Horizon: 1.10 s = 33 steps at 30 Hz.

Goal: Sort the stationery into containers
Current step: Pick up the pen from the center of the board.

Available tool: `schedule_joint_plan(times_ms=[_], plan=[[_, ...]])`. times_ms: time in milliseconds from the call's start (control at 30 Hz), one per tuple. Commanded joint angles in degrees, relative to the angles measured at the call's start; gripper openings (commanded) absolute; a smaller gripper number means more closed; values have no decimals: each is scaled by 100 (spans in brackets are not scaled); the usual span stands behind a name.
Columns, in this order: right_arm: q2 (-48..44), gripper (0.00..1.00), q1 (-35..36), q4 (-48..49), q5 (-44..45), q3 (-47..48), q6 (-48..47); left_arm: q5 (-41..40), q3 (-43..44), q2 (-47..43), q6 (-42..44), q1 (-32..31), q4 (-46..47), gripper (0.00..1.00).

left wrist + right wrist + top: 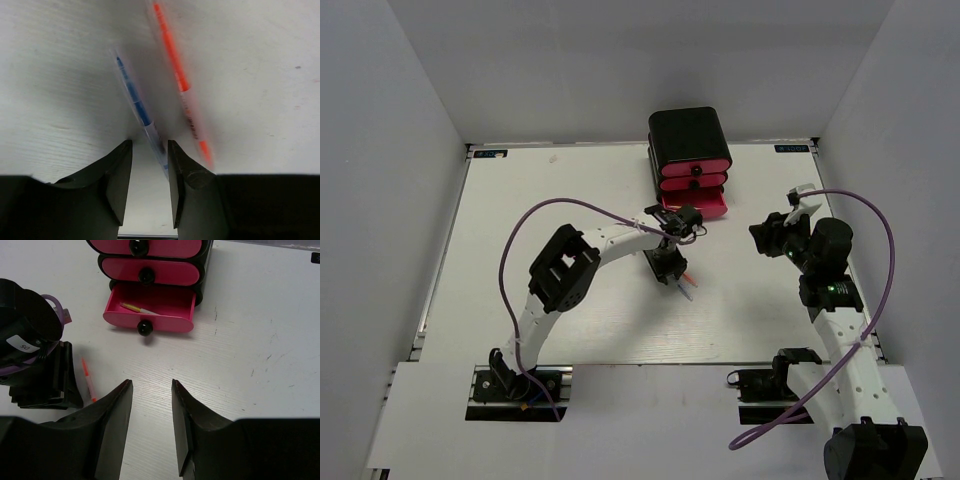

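Presumably the blue pen [137, 102] is light, stiff and smooth-barrelled, so it is likely to roll or slip out of a loose pinch. A hold across the middle of the barrel looks safest.

The pen lies slanted at frame centre in the left wrist view. Its lower end sits between the jaws of the left gripper [150, 146], close against the right-hand finger. The jaws stand wider than the barrel, released and not clamping.

The orange pen [175, 70] lies just beside it on the bench [260, 75], to the right.

The right gripper [150, 385] is spread and holds nothing. It faces the bottom drawer [170, 322], which is pulled out, with a yellow stick [131, 306] inside.

- **Cut off:** the blue pen's lower tip, behind the finger.
- **Blurred:** the orange pen; its print is illegible.
- **Hidden:** the contents of the two shut upper drawers.
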Motion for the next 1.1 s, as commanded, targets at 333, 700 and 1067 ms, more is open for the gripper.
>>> schedule_joint_plan(times_ms=[333, 700, 1067], plan=[[-219, 42, -51, 294, -29, -59, 111, -114, -934, -234, 717, 18, -631, 27], [-272, 43, -34, 294, -344, -112, 15, -685, -1382, -1841, 3104, -44, 386, 0], [-290, 43, -25, 302, -389, -164, -11, 993, -2165, -3346, 8563, 106, 3726, 0]])
